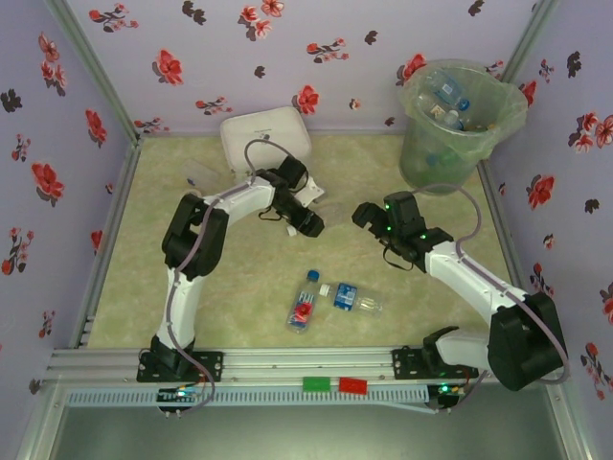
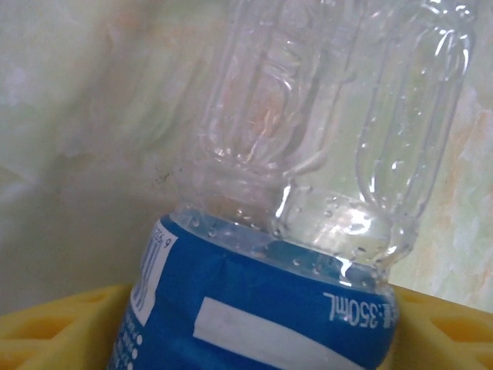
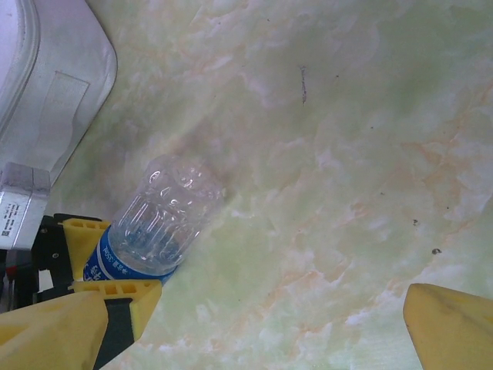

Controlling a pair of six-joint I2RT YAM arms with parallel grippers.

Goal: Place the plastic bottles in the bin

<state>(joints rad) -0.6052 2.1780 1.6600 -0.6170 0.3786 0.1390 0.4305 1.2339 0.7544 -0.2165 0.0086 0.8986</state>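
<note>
Both arms share one build of white tubular links joined by rounded black motor housings, on the left arm (image 1: 196, 240) and the right arm (image 1: 484, 287) alike. A thin grey cable (image 1: 257, 146) arches loose over the left arm, and a second cable (image 1: 476, 213) loops over the right. Small green lights (image 1: 388, 204) glow on the right arm's black joints. The left gripper (image 1: 312, 226) and right gripper (image 1: 363, 215) have black bodies. The right fingers (image 3: 451, 324) are yellow plastic. The left fingers (image 2: 62, 327) are yellow with moulded recesses. A silvery box (image 3: 17, 210) on the left gripper bears a printed white label.
</note>
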